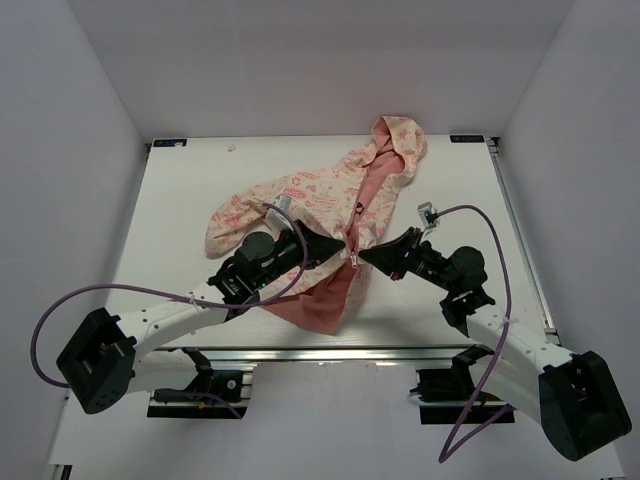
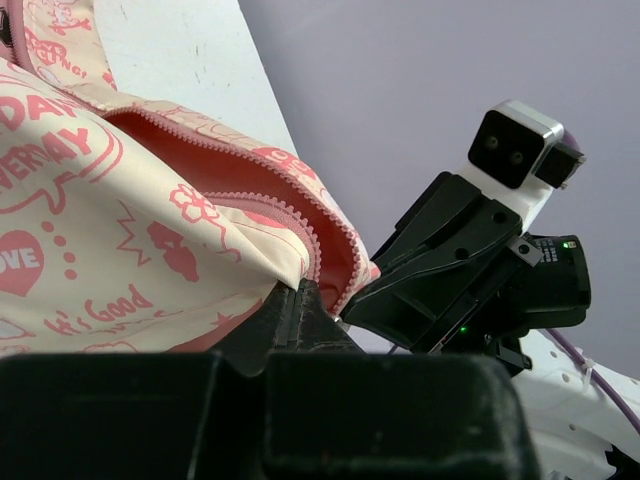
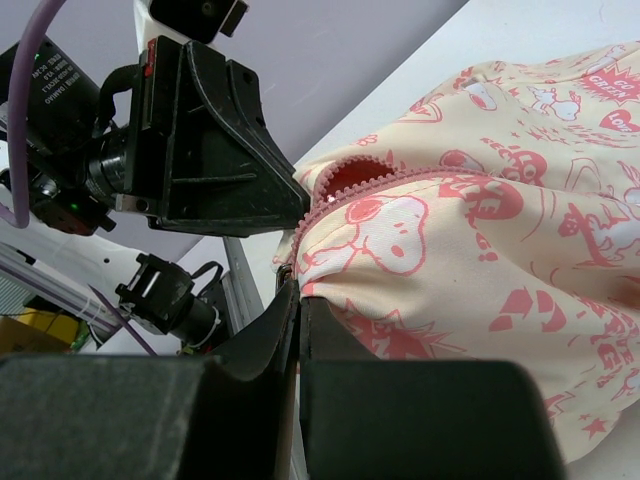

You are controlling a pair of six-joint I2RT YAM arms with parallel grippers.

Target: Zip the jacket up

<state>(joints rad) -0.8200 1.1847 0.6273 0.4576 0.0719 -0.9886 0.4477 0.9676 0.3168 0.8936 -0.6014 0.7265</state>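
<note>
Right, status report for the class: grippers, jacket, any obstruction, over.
Left gripper shut on jacket edge. Right gripper shut on opposite edge. Zipper teeth apart, not zipped. Nothing in the way.

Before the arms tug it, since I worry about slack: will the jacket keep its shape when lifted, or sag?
Probably sags: the jacket lies crumpled in soft folds on the table. Likely light: both the left gripper and the right gripper hold its raised edge by a pinch of fabric. Pushed, the zipper teeth would probably buckle; they curve here.

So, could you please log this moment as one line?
left gripper: shut on jacket | right gripper: shut on jacket | zipper: open
</note>
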